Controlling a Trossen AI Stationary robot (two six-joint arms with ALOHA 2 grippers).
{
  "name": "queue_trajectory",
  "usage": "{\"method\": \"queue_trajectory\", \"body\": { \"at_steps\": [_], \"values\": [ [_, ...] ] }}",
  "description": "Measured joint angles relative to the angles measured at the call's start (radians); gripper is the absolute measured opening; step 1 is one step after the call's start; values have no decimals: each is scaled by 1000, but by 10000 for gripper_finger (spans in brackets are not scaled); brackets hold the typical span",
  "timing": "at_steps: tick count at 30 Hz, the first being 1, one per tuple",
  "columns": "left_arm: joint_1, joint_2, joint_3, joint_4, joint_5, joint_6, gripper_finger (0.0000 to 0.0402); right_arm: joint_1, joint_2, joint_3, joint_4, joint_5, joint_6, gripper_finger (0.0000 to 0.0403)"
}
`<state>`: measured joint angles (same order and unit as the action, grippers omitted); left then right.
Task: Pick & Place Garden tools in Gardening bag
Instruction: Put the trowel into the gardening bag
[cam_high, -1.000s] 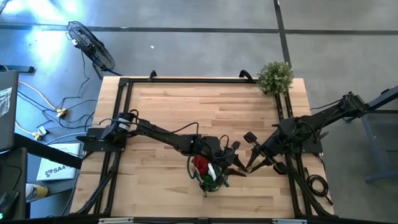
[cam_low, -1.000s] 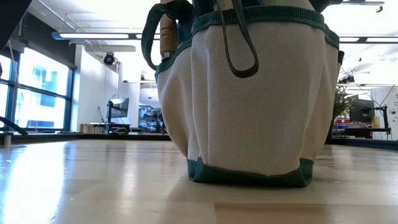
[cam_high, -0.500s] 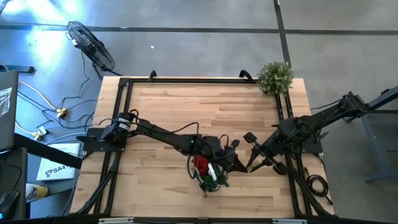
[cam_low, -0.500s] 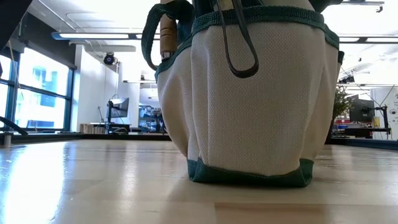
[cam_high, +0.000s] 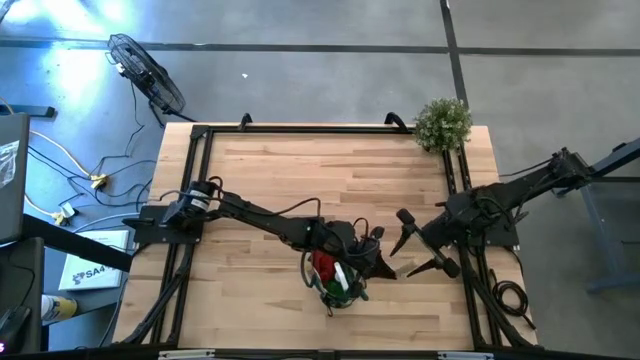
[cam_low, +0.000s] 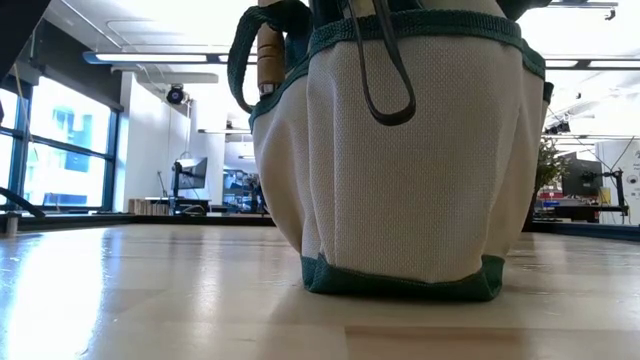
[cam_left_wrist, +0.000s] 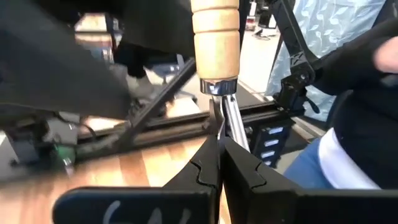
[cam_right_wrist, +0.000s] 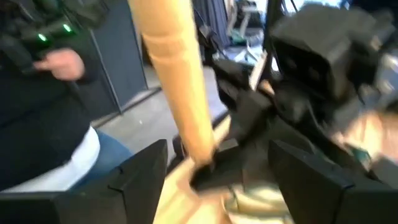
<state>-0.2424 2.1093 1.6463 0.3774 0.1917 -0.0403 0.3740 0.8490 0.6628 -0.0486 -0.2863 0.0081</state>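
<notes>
The gardening bag (cam_high: 333, 280) (cam_low: 400, 170) stands on its base near the table's front edge. Red and green tools show in its mouth, and a wooden handle (cam_low: 270, 55) sticks out of a side pocket. Just right of the bag, my left gripper (cam_high: 383, 268) (cam_left_wrist: 221, 163) is shut on a garden tool with a pale wooden handle (cam_left_wrist: 214, 37) (cam_right_wrist: 177, 81). My right gripper (cam_high: 408, 255) (cam_right_wrist: 224, 180) is open; its fingers stand on either side of that handle without touching it. The tool's blade is hidden. My left gripper pinches the tool's thin metal shank (cam_left_wrist: 225, 124), just below the ferrule of the wooden handle, between its two fingertips (cam_left_wrist: 205, 168). The fingers come in level from the table's left and lie across the shank. The handle stands upright above them; the fingers hide what is below.
A bushy green plant (cam_high: 442, 122) sits at the table's far right corner. Black frame rails (cam_high: 195, 180) run along the table's edges. A person in a dark top and blue trousers (cam_left_wrist: 348, 155) (cam_right_wrist: 50, 124) is beyond the table. Bare wood lies across the far half (cam_high: 320, 170).
My right gripper has opened wide and let go of the tool's wooden handle. The tool stays where it was, beside the bag, in my left gripper.
</notes>
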Motion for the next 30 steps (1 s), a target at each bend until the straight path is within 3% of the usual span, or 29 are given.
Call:
{"method": "queue_trajectory", "body": {
  "at_steps": [6,14,22,26,30],
  "values": [
    [-11,-26,10,-123,-15,-103,0,16,-73,0,-239,18,25,281],
    [-13,-59,165,-501,-91,-341,0,127,-139,0,-468,319,22,270],
    [-6,-63,380,-938,-94,-597,0,270,-153,0,-546,479,14,256],
    [2,-60,413,-1010,-20,-739,0,344,-152,0,-555,579,6,254],
    [15,-61,416,-1057,10,-869,0,424,-148,0,-516,724,-108,254]
  ]
}}
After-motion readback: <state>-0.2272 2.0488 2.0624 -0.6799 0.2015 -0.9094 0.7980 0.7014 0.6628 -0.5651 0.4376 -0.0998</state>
